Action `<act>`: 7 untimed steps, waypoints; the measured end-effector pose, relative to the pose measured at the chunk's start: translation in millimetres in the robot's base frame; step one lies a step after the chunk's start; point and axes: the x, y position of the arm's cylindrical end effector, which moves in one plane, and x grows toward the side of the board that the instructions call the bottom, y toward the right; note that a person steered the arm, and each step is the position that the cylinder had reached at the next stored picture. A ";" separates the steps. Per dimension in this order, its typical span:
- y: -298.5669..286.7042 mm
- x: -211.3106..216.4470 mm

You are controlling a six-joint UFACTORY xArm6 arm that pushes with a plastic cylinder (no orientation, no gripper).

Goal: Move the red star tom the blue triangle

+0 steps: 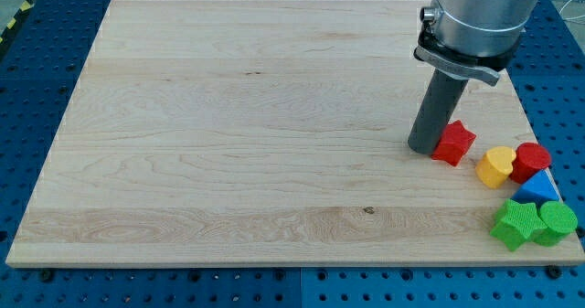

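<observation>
The red star [454,143] lies on the wooden board at the view's right. My tip [422,147] stands right beside the star's left side, touching or nearly touching it. The blue triangle [538,189] lies further to the lower right, near the board's right edge, partly hidden between other blocks. A yellow heart [495,166] lies between the star and the triangle.
A red round block [531,160] sits just above the blue triangle. A green star [515,223] and a green round block [556,222] lie below it at the board's lower right corner. The board's right edge [548,148] is close by.
</observation>
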 end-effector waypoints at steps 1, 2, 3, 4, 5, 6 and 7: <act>-18.3 -8.4; -33.5 -31.8; -33.6 -60.1; -9.8 -68.8; 33.3 -68.8; 77.4 -68.3; 94.3 -63.8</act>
